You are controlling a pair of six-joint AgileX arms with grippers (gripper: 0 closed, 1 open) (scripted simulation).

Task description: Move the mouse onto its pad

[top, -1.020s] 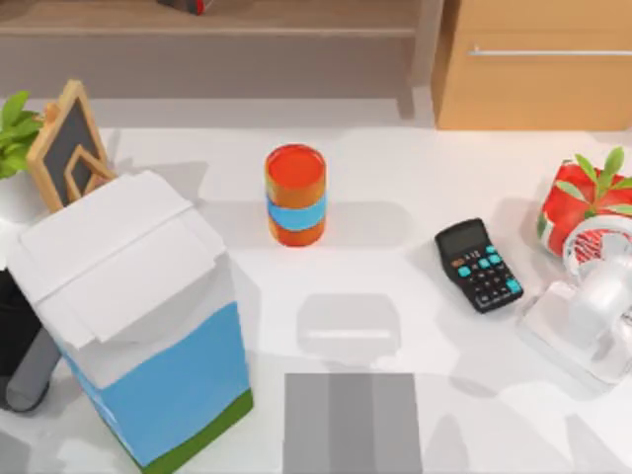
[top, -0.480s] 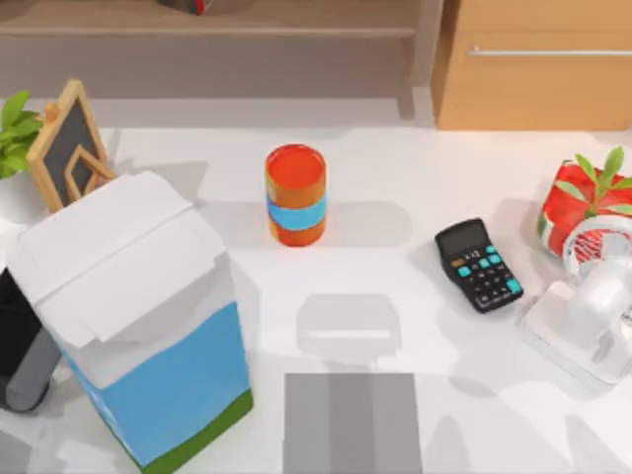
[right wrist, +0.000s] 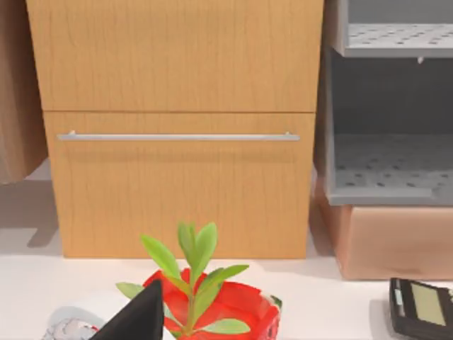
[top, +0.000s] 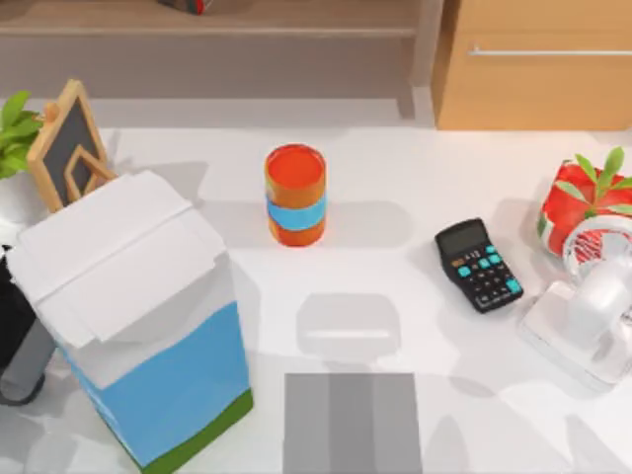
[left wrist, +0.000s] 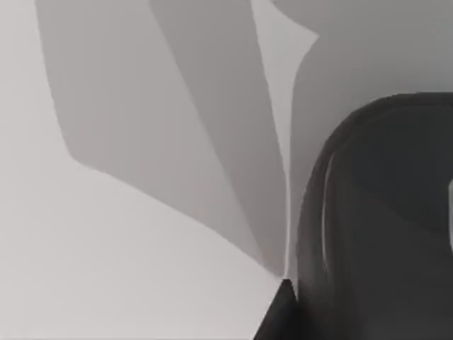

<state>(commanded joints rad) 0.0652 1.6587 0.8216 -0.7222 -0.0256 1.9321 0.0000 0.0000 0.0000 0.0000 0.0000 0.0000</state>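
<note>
Well, little has changed. In the top view my left arm (top: 18, 341) at the far left edge of the table, half hidden by the tall carton (top: 133, 316), has shifted a touch. Its grey link now sits slightly closer to the picture's left edge than half a second ago. The cup (top: 295, 195), the calculator (top: 479, 265), the fan (top: 588, 311) and the pad (top: 353, 423) lie exactly where they did.

The left wrist view shows why the arm is over there. A glossy black rounded body, which I take for the mouse (left wrist: 382, 227), looms very close on the white table, with the dark tip of the left gripper (left wrist: 283, 315) just beside its edge. Whether the left gripper is wide, narrow or already around the mouse I cannot tell.

So the mouse sits on the table's left side behind the carton, well apart from the pad at the near middle edge. I read this as the final approach before the pick, with the carry still to come and the carton standing in the way.

My right gripper (right wrist: 138, 319) hangs parked near the red plant pot (right wrist: 212, 308), its state equally unclear.
</note>
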